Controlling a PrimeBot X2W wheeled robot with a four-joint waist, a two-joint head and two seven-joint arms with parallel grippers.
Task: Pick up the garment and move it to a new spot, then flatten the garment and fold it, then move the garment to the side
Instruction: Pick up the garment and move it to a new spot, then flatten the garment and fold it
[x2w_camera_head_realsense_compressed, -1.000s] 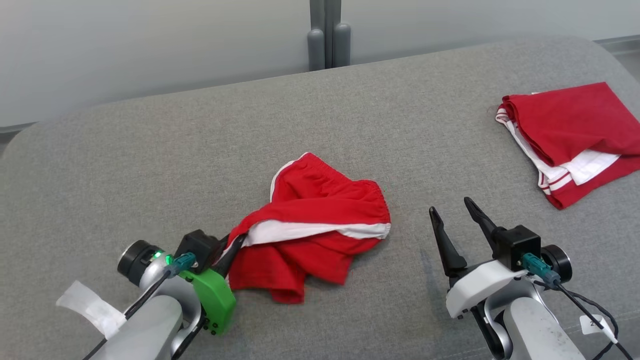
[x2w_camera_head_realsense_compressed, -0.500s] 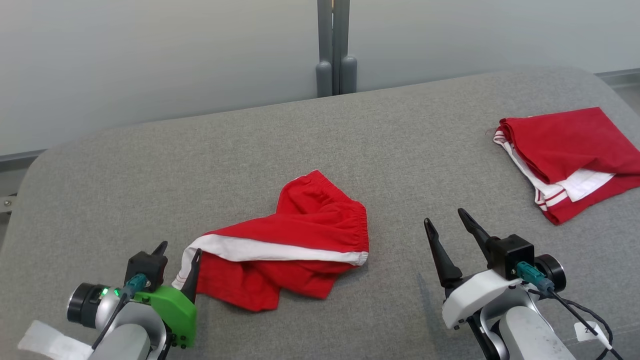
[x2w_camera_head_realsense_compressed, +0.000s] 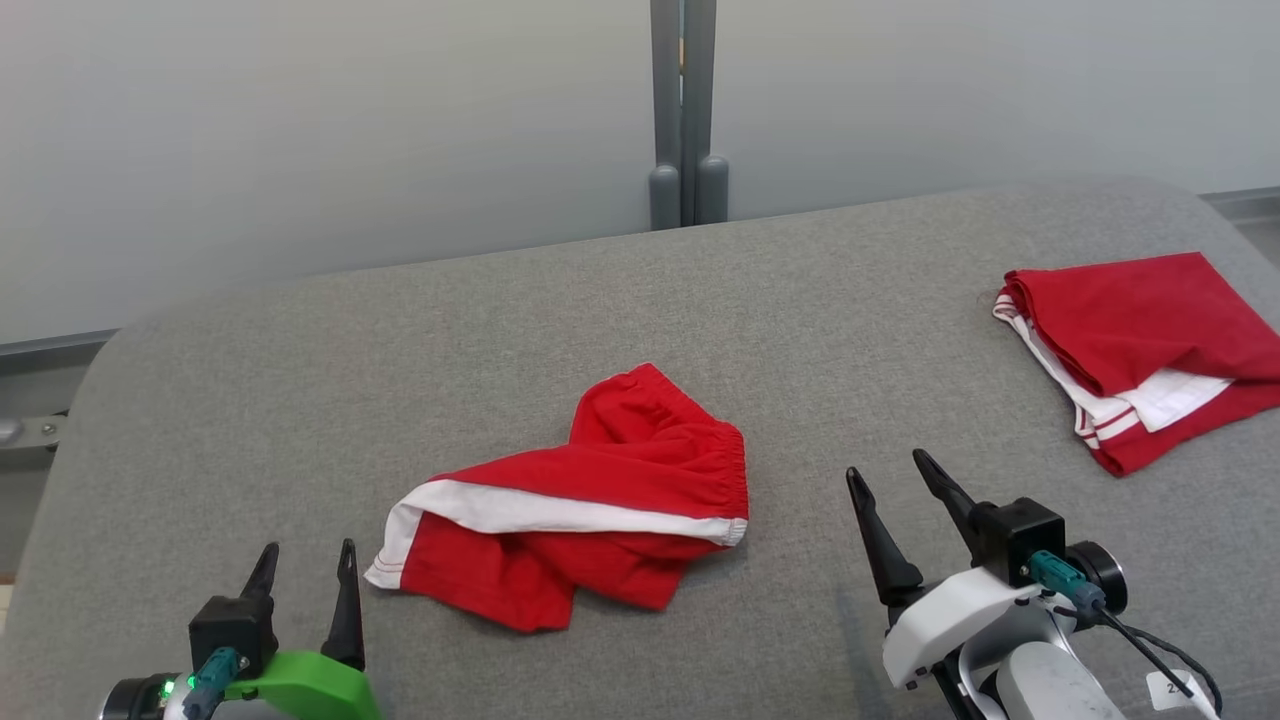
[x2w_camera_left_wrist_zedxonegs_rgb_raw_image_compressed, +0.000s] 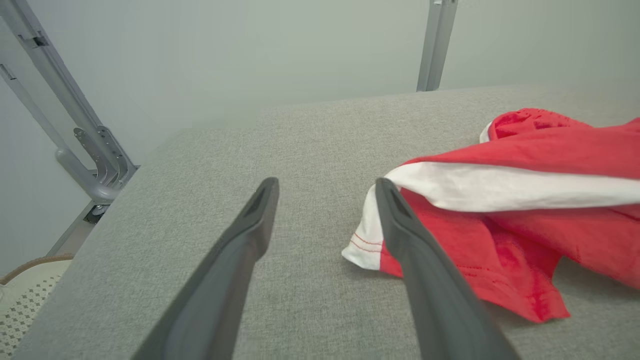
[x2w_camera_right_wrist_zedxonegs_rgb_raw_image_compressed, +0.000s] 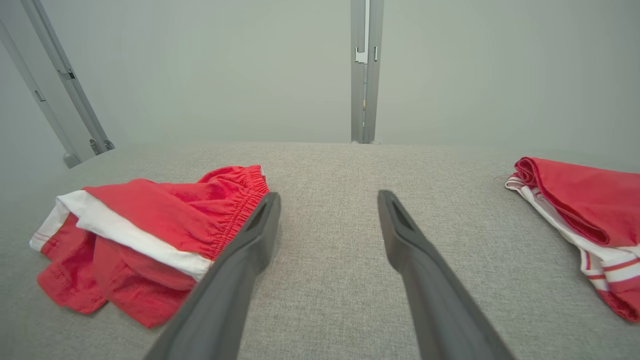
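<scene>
Garment (x2w_camera_head_realsense_compressed: 580, 520): red shorts with white trim, found lying crumpled near the middle of the grey bench (x2w_camera_head_realsense_compressed: 300, 400), slightly toward its near edge. Nearest part: a red leg, wrinkled and tucked under, with a white-hemmed corner at the left marked by thin red stitching. Across the middle, a broad white band is laid from left to right. Farthest part: the gathered elastic waistband, humped up toward the right rear. Not flattened, not folded.

Left gripper (x2w_camera_head_realsense_compressed: 308, 547): seen low at the near left, jaws set wide apart, nothing held between them. Its right finger (x2w_camera_head_realsense_compressed: 346, 610) is placed just beside the white corner; a strip of bench is seen between them in the head view. Right gripper (x2w_camera_head_realsense_compressed: 885, 464): near right, jaws likewise wide apart and empty, kept apart from the waistband side.

Farther right, a second red-and-white garment (x2w_camera_head_realsense_compressed: 1130, 340) is seen folded by the bench's edge. Behind the bench, a grey post (x2w_camera_head_realsense_compressed: 685, 110) is set against a pale wall (x2w_camera_head_realsense_compressed: 300, 150).

Change noted: a second ago the left jaws were clamped on the garment's left edge, with the cloth bunched. Since then the edge has been drawn out leftward and let go, and the left gripper has been pulled back. The right gripper is unchanged. The whole head view has shifted, so the camera has been moved.
</scene>
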